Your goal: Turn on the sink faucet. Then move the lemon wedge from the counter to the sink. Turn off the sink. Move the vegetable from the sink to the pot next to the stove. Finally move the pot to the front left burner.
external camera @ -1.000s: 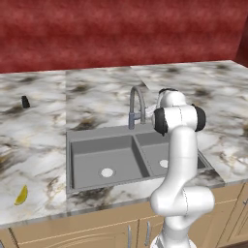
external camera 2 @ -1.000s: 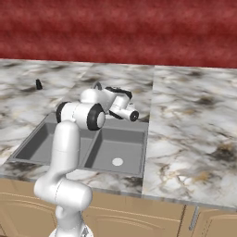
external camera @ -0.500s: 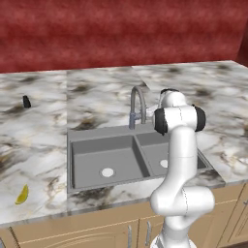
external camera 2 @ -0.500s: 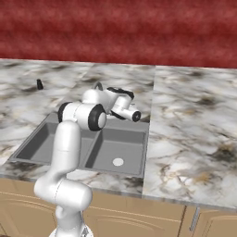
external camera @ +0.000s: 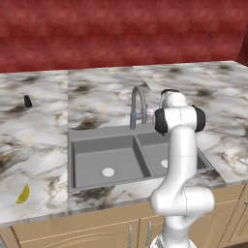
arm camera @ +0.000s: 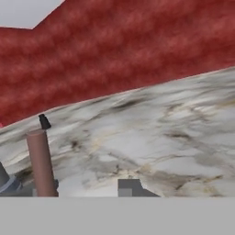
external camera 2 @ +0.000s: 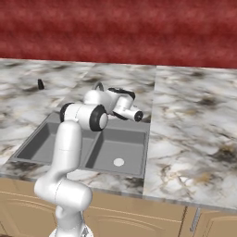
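Tall grey metal gooseneck faucet point(external camera: 137, 107) — upright at the rear rim of the grey double-basin sink point(external camera: 97, 145), just left of the white arm's hand point(external camera 2: 130, 111). Jaws' spread: cannot tell. Tiny yellow lemon wedge point(external camera: 23, 194) — front-left on the marble bench point(external camera: 38, 140), well apart.

Marble counter point(external camera: 97, 97) is being carried on tan cabinets point(external camera: 87, 232). Double sink point(external camera: 104, 162) is being held sunk into it, faucet point(external camera: 138, 106) standing at the back rim. Lemon wedge point(external camera: 23, 194) is lying near the front left edge; small black cone point(external camera: 27, 101) is sitting far back left.
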Available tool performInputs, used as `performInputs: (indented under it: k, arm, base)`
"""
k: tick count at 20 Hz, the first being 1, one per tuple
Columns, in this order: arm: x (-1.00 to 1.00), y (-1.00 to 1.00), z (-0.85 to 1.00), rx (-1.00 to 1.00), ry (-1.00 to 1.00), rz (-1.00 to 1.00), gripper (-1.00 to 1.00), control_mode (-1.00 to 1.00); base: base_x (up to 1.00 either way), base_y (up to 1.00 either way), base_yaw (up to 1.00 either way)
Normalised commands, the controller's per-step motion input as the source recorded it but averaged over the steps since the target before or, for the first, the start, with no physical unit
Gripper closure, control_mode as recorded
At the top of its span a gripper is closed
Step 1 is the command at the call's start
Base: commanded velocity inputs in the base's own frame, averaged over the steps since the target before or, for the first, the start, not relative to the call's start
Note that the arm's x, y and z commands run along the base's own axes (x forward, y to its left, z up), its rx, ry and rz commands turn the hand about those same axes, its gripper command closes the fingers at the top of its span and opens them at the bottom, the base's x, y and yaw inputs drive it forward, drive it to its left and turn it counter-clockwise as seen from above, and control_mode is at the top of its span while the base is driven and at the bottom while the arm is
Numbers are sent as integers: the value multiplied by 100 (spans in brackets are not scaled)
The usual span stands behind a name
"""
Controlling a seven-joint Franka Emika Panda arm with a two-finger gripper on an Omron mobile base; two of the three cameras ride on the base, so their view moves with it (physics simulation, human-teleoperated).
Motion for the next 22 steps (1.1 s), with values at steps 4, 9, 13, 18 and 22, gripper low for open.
performInputs:
  k: [4,9,13,18,22]
  arm:
    - [-4,-80,-74,10,8,-2,100,-100]
    - [-8,-76,-73,10,7,-2,100,-100]
    - [-17,-67,-62,12,4,-2,100,-100]
    - [-14,-57,-52,15,3,-2,100,-100]
    - [-26,-24,-13,9,0,-1,-100,-100]
  base:
    - [0,0,0]
    - [0,0,0]
    - [0,0,0]
    - [0,0,0]
    - [0,0,0]
